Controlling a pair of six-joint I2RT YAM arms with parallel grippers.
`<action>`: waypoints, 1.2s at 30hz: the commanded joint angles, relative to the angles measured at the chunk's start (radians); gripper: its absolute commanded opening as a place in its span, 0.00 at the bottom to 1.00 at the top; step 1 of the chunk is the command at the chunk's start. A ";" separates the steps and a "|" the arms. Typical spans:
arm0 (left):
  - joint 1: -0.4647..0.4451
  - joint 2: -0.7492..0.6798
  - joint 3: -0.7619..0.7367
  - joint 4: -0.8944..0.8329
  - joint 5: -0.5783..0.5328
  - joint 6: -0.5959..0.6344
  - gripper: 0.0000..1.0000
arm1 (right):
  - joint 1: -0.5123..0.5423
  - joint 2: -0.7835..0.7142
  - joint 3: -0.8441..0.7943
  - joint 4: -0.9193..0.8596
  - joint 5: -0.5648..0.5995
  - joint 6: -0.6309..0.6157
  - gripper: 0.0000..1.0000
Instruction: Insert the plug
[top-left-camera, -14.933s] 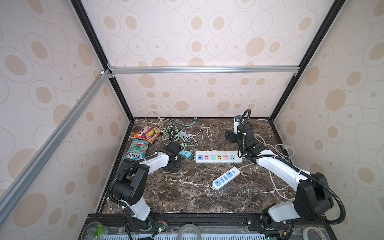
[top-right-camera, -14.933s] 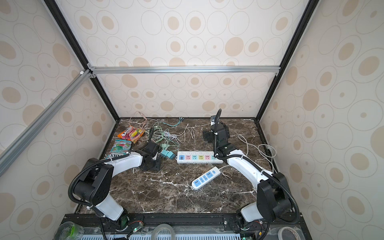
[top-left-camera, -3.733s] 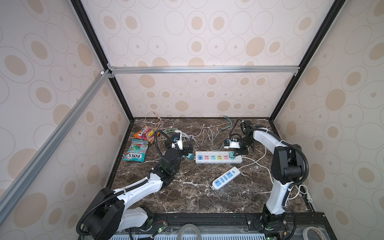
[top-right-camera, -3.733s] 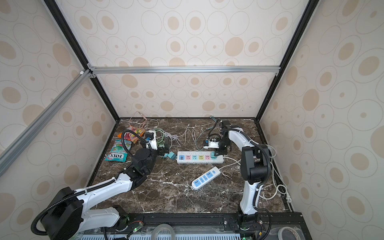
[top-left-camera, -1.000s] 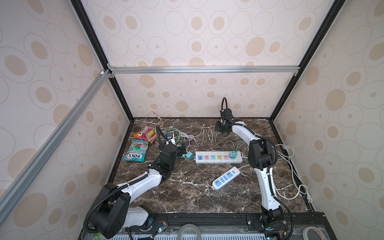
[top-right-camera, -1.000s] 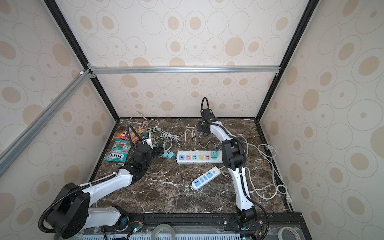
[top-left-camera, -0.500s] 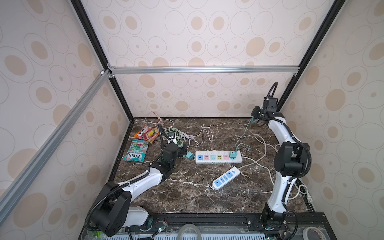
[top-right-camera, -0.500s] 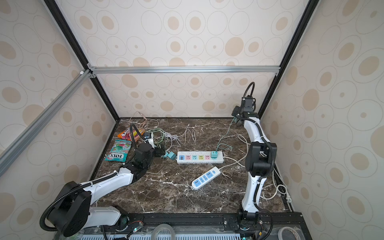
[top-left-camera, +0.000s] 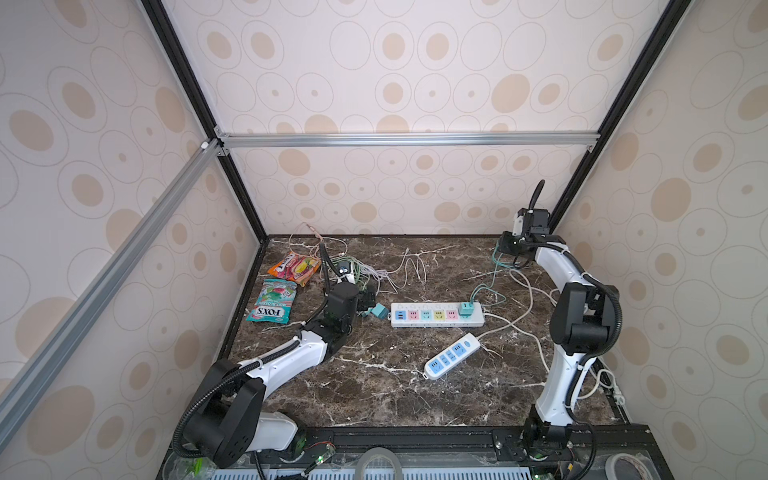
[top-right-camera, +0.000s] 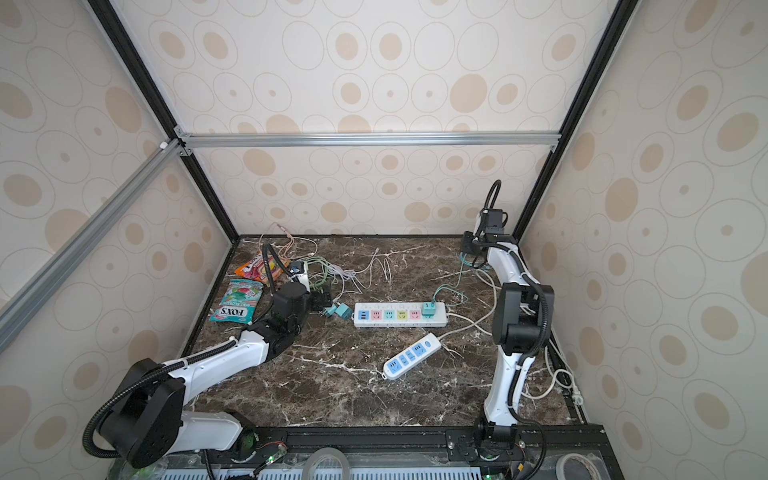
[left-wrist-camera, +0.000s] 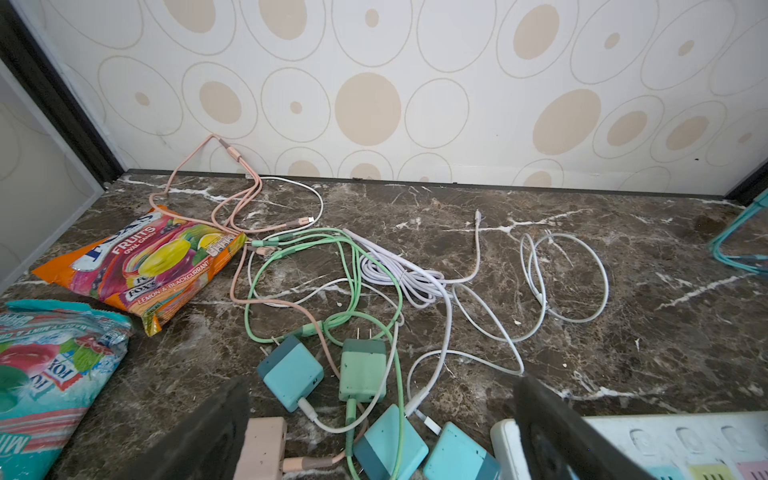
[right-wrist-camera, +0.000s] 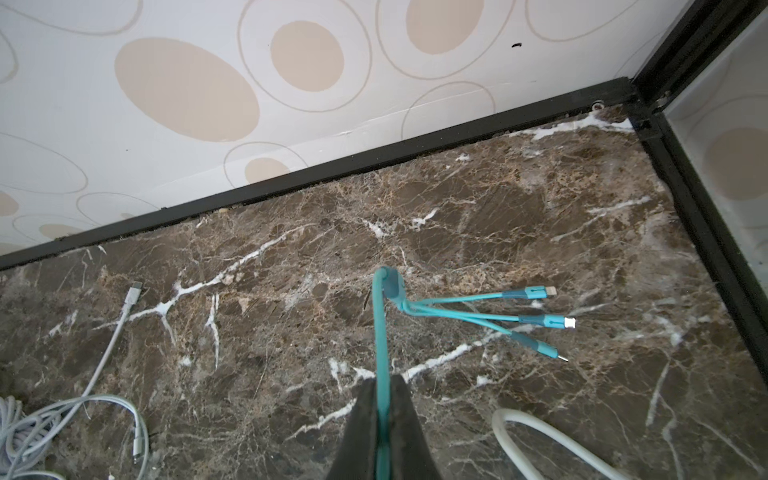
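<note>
My left end effector (left-wrist-camera: 381, 382) gapes beside a plug (left-wrist-camera: 362, 374); I judge it light, rigid and slick, so pinch its flat sides. My right end effector (right-wrist-camera: 383, 382) clamps a limp cable (right-wrist-camera: 381, 324), far right.

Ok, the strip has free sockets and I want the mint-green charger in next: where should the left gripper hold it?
Take the mint-green charger by its squarish body, pinching the two side faces, with the open left gripper coming down from above. It lies flat with its prongs pointing away from the gripper, so a body grip leaves them free. A blue charger crowds one side.
</note>
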 joint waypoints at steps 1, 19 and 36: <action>0.005 -0.005 0.028 -0.038 -0.063 -0.039 0.98 | 0.000 0.006 0.022 -0.032 0.001 0.011 0.37; 0.015 0.008 0.033 -0.082 -0.120 -0.130 0.99 | 0.004 -0.304 -0.254 0.097 -0.016 0.134 0.99; -0.052 0.114 0.154 -0.418 0.032 -0.493 0.98 | 0.095 -0.524 -0.582 0.357 -0.263 0.301 0.99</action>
